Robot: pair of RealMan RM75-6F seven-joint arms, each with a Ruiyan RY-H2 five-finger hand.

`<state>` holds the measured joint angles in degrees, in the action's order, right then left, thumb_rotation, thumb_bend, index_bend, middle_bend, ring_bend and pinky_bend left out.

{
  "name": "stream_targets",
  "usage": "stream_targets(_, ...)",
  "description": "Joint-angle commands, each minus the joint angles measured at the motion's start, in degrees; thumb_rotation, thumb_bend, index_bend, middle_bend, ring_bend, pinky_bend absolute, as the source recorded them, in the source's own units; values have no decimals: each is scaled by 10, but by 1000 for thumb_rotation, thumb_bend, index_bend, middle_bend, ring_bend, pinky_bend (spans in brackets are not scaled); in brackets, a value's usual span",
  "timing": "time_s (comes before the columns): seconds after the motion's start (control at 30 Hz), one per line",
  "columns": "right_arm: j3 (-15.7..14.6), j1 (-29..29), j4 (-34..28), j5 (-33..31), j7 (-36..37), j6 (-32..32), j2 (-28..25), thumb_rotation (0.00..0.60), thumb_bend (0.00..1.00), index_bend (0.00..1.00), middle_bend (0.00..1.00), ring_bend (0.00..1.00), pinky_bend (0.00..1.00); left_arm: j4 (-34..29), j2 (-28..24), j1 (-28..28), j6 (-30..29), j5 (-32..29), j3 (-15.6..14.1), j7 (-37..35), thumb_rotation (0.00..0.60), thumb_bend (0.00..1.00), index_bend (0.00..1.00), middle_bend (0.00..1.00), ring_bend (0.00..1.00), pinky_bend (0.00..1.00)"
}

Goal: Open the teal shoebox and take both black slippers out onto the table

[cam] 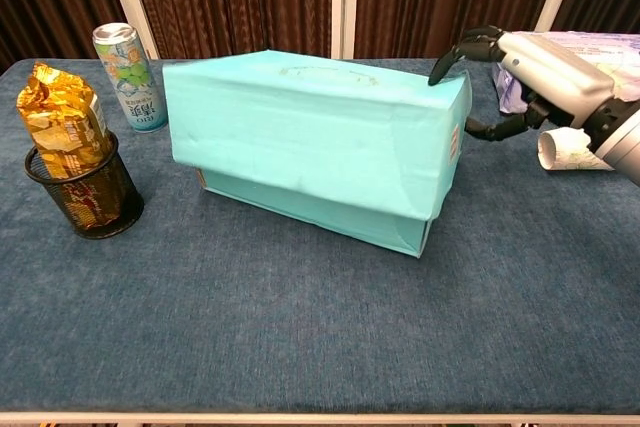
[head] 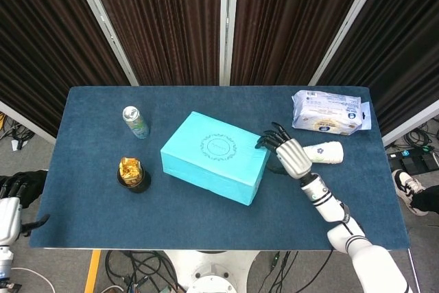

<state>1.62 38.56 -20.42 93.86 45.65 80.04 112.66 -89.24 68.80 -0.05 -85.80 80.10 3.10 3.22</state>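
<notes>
The teal shoebox (head: pixel 214 157) sits mid-table, turned at an angle. In the chest view its lid (cam: pixel 310 122) is raised and tilted off the base (cam: pixel 300 205), with a gap along the front. My right hand (head: pixel 291 156) is at the box's right end. Its fingertips (cam: pixel 448 59) lie on the lid's top edge and the thumb curls beneath that end, so it grips the lid. The black slippers are hidden inside. My left hand (head: pixel 15 193) hangs off the table's left front corner, holding nothing.
A drink can (head: pixel 136 122) stands at the back left. A black mesh cup (head: pixel 132 173) with a gold packet is in front of it. A white paper cup (head: pixel 324 152) lies just right of my right hand, and a wipes pack (head: pixel 326 112) is at the back right.
</notes>
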Motion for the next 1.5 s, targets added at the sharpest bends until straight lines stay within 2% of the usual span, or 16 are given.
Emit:
stream_targets(0.03,50,-1,-81,-61,110,-50,-21,600,534,528,382,190,24,-2,-1,-1,1,1,0,2,600,0,264,184,105,83)
stream_targets(0.13,78,2,-151,-96,170,-95,-48,600,532,528,383,190,22,-5,-2,-2,1,2,0,5,600,0,264,184,106,83)
stream_targets(0.23,113,5,-253,-147,234,-170,-91,600,522,528,384,183,15,-9,-4,-3,1,2,0,8,600,0,264,184,106,83)
stream_targets(0.37,176,11,-379,-239,273,-281,-153,600,495,528,384,173,13,-14,-7,-4,0,5,0,11,600,0,264,184,106,83)
stream_targets(0.53,233,26,-436,-341,250,-371,-183,600,430,503,383,155,5,-16,-8,-4,-1,5,-1,11,600,0,264,184,106,83)
stream_targets(0.7,279,50,-438,-427,210,-427,-185,600,377,380,324,89,0,-17,-9,-2,0,3,-3,9,600,0,264,184,105,83)
stream_targets(0.8,292,65,-426,-450,171,-429,-179,600,312,224,228,23,0,-15,-8,-1,-1,2,-3,8,600,0,264,184,105,84)
stream_targets(0.87,293,74,-422,-447,134,-415,-176,600,231,42,87,0,0,-13,-8,0,-1,1,-3,6,600,0,264,184,106,83)
stream_targets(0.9,293,76,-421,-443,118,-405,-175,600,203,15,51,0,0,-12,-8,0,-1,0,-3,6,600,0,264,184,106,83)
stream_targets(0.97,290,79,-422,-436,80,-380,-174,600,122,0,0,0,0,-11,-7,1,0,-1,-3,4,600,0,264,184,106,83)
stream_targets(1.1,285,76,-424,-432,8,-338,-177,600,40,0,0,0,0,-8,-5,0,2,0,-4,1,600,0,264,184,105,83)
stream_targets(1.4,304,53,-438,-473,-101,-268,-196,600,29,0,0,0,0,-1,-1,-5,6,4,-3,-3,600,0,264,184,106,84)
stream_targets(1.5,285,42,-453,-428,-131,-233,-209,600,28,0,0,0,0,-2,-1,-6,6,5,-2,-3,600,0,264,184,106,83)
